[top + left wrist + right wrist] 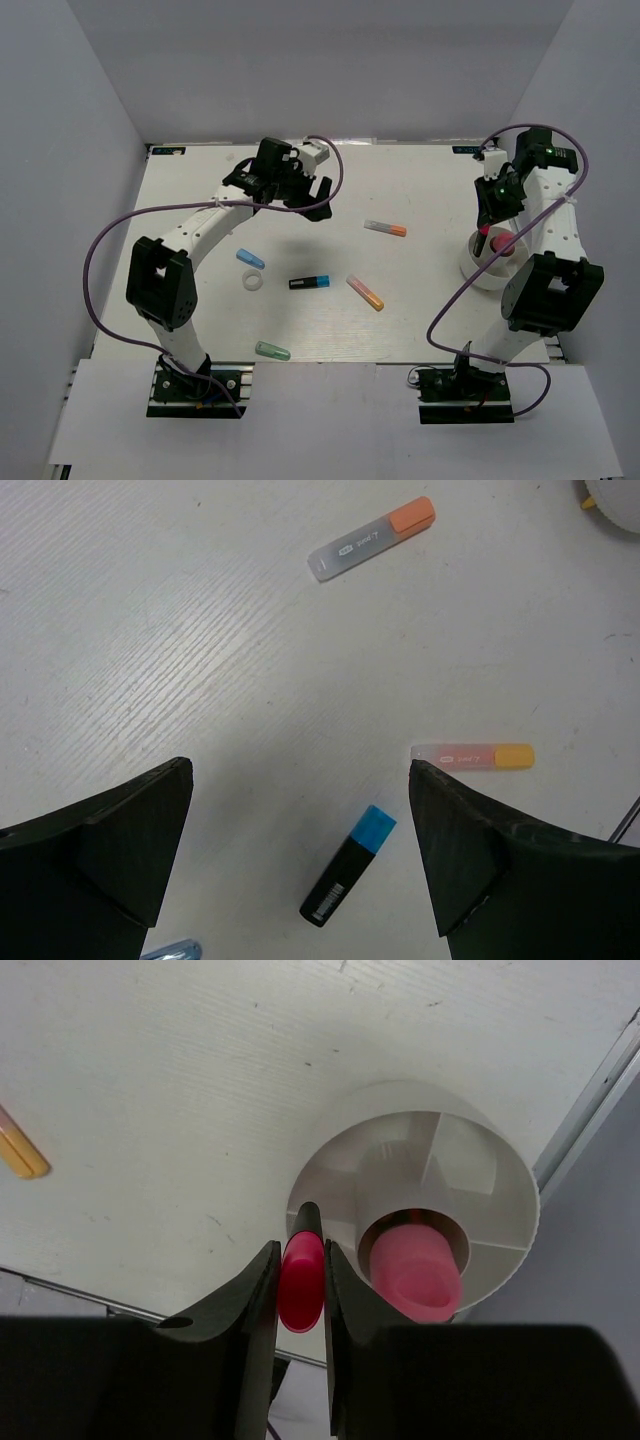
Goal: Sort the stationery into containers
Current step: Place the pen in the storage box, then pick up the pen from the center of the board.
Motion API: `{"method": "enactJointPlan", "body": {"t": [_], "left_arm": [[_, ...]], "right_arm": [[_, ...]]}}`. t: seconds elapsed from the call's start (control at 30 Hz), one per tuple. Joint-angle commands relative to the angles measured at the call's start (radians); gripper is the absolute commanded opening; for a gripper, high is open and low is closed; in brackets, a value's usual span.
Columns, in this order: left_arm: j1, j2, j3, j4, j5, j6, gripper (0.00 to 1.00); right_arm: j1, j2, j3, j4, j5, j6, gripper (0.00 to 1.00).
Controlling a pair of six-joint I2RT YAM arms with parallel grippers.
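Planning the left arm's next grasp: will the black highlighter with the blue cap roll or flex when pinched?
Probably stiff: the black highlighter looks like hard moulded plastic. Its flattish, boxy body suggests it would slide rather than roll when nudged. It is small, so likely light, and the smooth casing may slip in the fingers.

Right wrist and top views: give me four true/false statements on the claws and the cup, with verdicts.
1. The right claw is shut on a pink marker at the rim of the white divided cup. True.
2. The left claw grips the black marker with the blue cap. False: it is open, and that marker lies on the table below.
3. The cup is empty. False: a pink piece sits in its centre compartment.
4. The white ring lies beside the light blue marker. True.
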Motion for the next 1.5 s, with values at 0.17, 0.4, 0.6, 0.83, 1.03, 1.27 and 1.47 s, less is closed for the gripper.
{"method": "enactJointPlan", "body": {"t": [0.17, 0.4, 0.6, 0.83, 1.03, 1.27, 1.47], "left_arm": [[0.01, -0.036, -0.016, -0.002, -0.012, -0.001, 0.98], [0.01, -0.036, -0.045, -0.028, 0.098, 0.08, 0.98], [0.01, -0.068, -0.145, -0.17, 0.232, 0.319, 0.86], [-0.025, -0.206, -0.361, -0.284, 0.208, 0.646, 0.83], [-0.057, -0.214, -0.485, -0.167, 0.094, 0.669, 0.82], [-0.088, -0.14, -0.499, -0.011, 0.047, 0.669, 0.78], [-0.117, -0.09, -0.533, 0.081, 0.03, 0.671, 0.7]], "right_arm": [[-0.003, -0.008, 0.004, 0.122, 0.033, 0.011, 0.0], [-0.003, -0.004, -0.031, 0.138, 0.039, 0.004, 0.18], [-0.005, 0.002, 0.001, 0.124, 0.018, 0.009, 0.48], [0.0, 0.019, 0.102, 0.056, -0.047, 0.041, 0.5], [0.003, 0.054, 0.228, -0.025, -0.126, 0.057, 0.5], [0.008, 0.056, 0.239, -0.068, -0.2, 0.057, 0.5], [0.008, 0.067, 0.263, -0.083, -0.235, 0.055, 0.49]]}}
